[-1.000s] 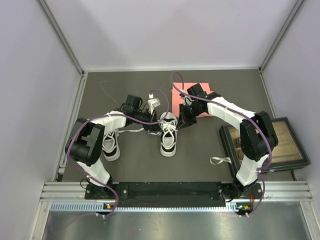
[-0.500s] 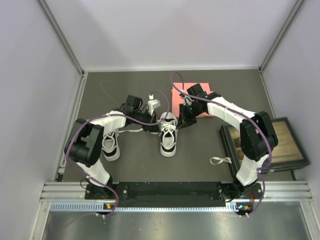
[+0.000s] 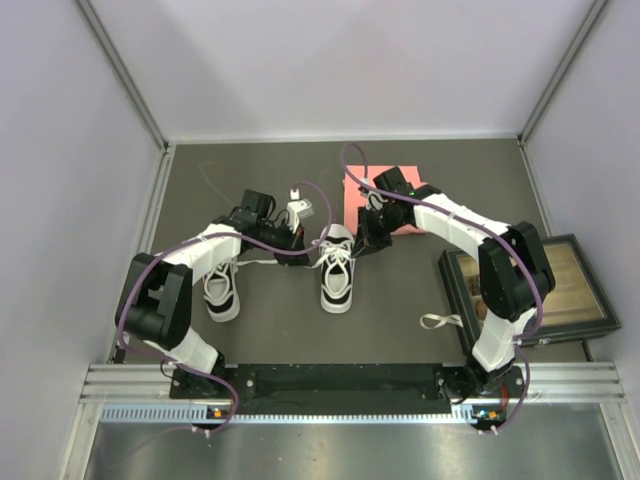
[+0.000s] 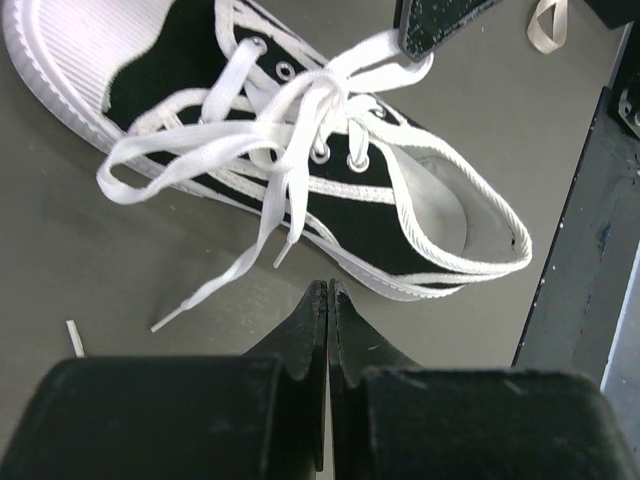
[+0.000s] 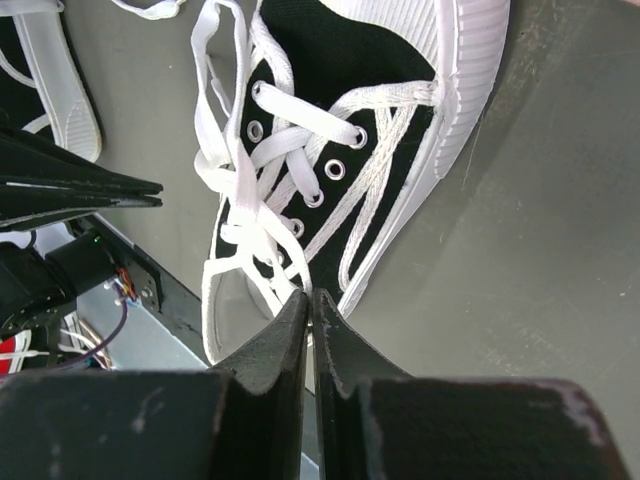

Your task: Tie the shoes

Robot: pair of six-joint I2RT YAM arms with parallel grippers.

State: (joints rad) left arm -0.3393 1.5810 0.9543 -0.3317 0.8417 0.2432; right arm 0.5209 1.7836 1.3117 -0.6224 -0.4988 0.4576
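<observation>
Top view: on the dark tabletop (image 3: 400,335) we see the centre sneaker (image 3: 337,275), toe away from the arm bases, with the left gripper (image 3: 303,247) and right gripper (image 3: 362,248) on either side of its laced part. The second sneaker (image 3: 222,292) lies further left, partly under the left arm. Only this view shows the pink sheet (image 3: 355,200) behind the right gripper and the framed picture (image 3: 575,285) far right. A white strip (image 3: 437,321) lies near the frame.

Left wrist view: the left gripper (image 4: 328,298) has its jaws pressed together with nothing in them, its tips just beside the centre sneaker (image 4: 420,215). The laces (image 4: 290,110) lie in a loose bow, one end trailing on the tabletop. Here one lace runs up to a right-gripper finger (image 4: 440,22).

Right wrist view: the right gripper (image 5: 308,303) is closed, tips at the lace bundle (image 5: 240,190). We cannot tell whether a lace is pinched. The left gripper (image 5: 85,190) shows at left, closed, and the second sneaker's sole (image 5: 55,80) at top left.
</observation>
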